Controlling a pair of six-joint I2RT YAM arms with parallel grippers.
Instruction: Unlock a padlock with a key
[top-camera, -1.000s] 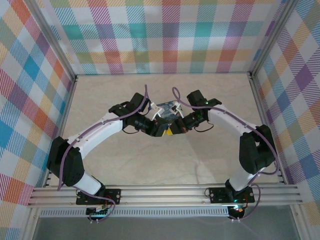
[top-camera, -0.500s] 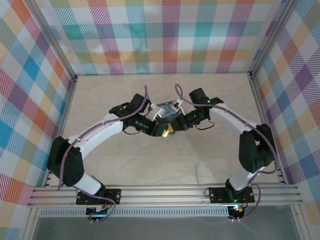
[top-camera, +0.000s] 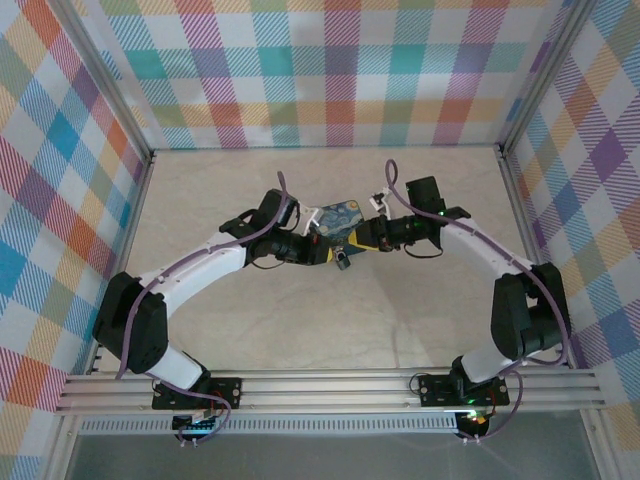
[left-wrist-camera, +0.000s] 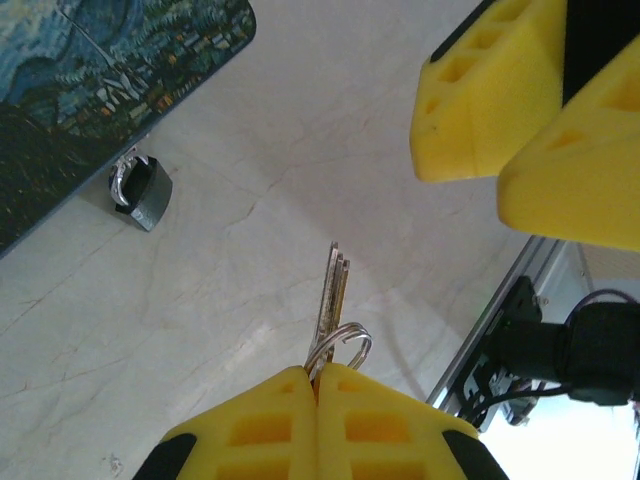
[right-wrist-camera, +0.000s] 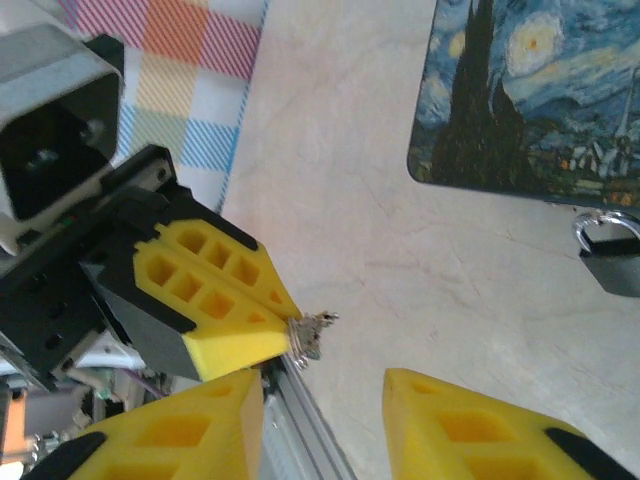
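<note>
The pale marble-look table (top-camera: 420, 310) lies under both arms, which I see from the top camera meeting near its middle, the left arm (top-camera: 200, 265) coming in from 8 o'clock and the right arm (top-camera: 490, 250) from 4 o'clock. At 12 o'clock of where they meet lies the dark tin (top-camera: 335, 213) painted with blue-and-yellow swirls, flat on the table. My left gripper (left-wrist-camera: 317, 375) has its yellow fingers pressed tight together on a ring, with the key (left-wrist-camera: 332, 285) sticking straight out past the tips, above the table. My right gripper (right-wrist-camera: 322, 390) stands wide apart with nothing between its fingers, facing the left one. On the left wrist camera the padlock (left-wrist-camera: 141, 192) sits on the table at 10 o'clock of the key and well apart from it, just beside the tin's edge, shackle towards the tin
</note>
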